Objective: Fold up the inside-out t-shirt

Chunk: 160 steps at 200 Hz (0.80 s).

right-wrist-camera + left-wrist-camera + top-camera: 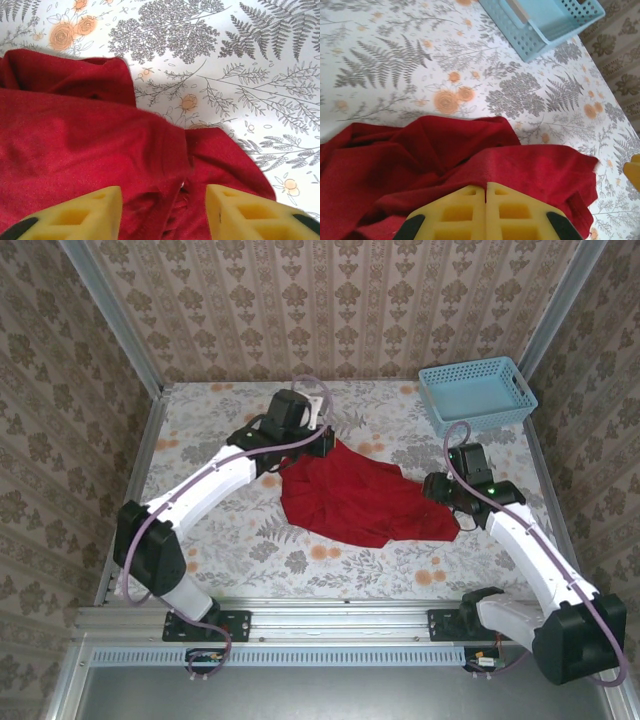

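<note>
The inside-out t-shirt is plain red and lies crumpled in the middle of the floral table. My left gripper is at its far left corner. In the left wrist view the yellow fingers meet at the tips of the left gripper, pinching a raised fold of the t-shirt. My right gripper hangs over the shirt's right edge. In the right wrist view the right gripper stands open, its fingers apart over the bunched t-shirt, holding nothing.
A light-blue plastic basket stands at the far right corner, also seen in the left wrist view as the basket. Patterned walls close in the table on three sides. Bare tablecloth lies left of the shirt.
</note>
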Each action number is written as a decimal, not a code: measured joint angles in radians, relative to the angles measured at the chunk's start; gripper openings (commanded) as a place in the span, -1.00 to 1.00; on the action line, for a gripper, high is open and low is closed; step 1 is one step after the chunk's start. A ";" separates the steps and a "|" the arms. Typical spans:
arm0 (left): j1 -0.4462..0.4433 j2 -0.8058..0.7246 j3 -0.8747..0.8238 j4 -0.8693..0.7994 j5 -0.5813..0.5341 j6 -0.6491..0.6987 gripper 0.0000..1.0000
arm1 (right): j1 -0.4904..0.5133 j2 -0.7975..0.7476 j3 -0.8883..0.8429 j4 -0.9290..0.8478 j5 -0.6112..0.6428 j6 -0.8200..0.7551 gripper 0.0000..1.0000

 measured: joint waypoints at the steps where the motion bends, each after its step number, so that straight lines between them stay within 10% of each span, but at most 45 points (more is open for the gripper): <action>1: -0.001 0.002 0.002 0.000 0.000 0.000 -1.00 | 0.000 -0.003 -0.002 0.000 0.000 -0.002 0.19; 52: -0.056 0.022 0.021 0.045 0.021 -0.009 -1.00 | 0.106 -0.188 -0.063 0.203 -0.144 -0.049 0.44; 89: -0.090 -0.004 0.008 0.076 0.022 -0.039 -1.00 | 0.338 -0.060 -0.066 0.451 -0.188 -0.132 0.46; 160: -0.114 -0.095 -0.047 0.078 0.014 -0.093 -1.00 | 0.429 0.106 -0.093 0.779 -0.109 -0.260 0.35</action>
